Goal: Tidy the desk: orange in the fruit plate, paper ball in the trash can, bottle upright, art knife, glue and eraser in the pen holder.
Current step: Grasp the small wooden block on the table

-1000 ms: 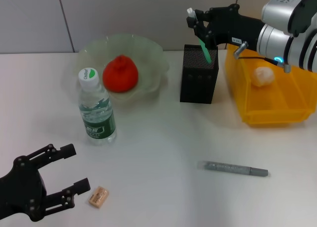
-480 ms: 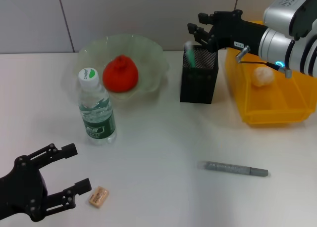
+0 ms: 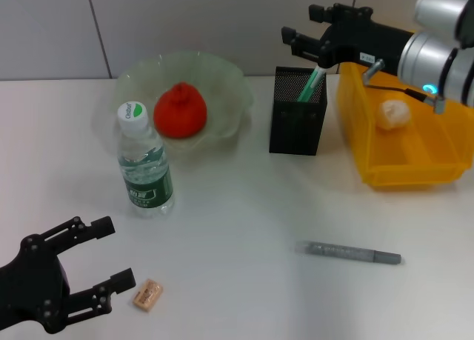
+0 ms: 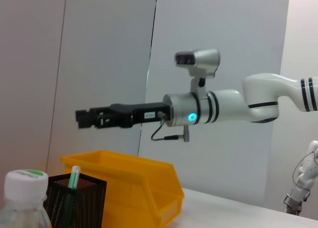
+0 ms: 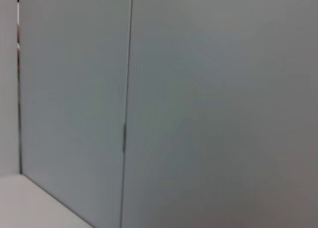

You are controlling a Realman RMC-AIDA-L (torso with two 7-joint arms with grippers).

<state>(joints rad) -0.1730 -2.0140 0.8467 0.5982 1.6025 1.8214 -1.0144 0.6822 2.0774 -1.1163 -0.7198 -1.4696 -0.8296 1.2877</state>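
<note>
Nearest, at the tabletop (image 3: 244,207) front corner: left tool (image 3: 104,262), black and skeletal, fingers spread wide, nothing held, hovering well above the table. Just beside its lower finger, the eraser (image 3: 147,294) — a tiny tan block with orange-pink marks, lying flat, not yet in the holder. One step clearly left.

Over toward the right, mid-tabletop: a slim grey stick (image 3: 348,252), speckled and matte, lying flat and untouched — probably the art knife or the glue; hard to say which. Another step left.

Farther back on the left: the bottle (image 3: 144,164), clear ribbed plastic, green label, white cap with green top, standing upright. Done, judging by its pose.

Behind it: the fruit plate (image 3: 222,77), translucent pale green with a wavy scalloped rim, holding the orange (image 3: 180,110), red-orange, bumpy, puckered on top. Done.

Centre rear: the pen holder (image 3: 296,125), black square mesh, taller than wide, with a green stick (image 3: 308,85) leaning inside, top poking above the rim. Seemingly one of the three small items delivered.

Right rear: the trash can (image 3: 400,162), glossy bright yellow, sloping walls, with the paper ball (image 3: 392,112), crumpled and off-white, resting inside. Done.

Farthest and highest: right tool (image 3: 300,38), black, fingers parted, gripping nothing, held in the air above and just behind the holder's rim, apart from the green stick.

Overall, more than half finished; eraser and grey stick remaining.
</note>
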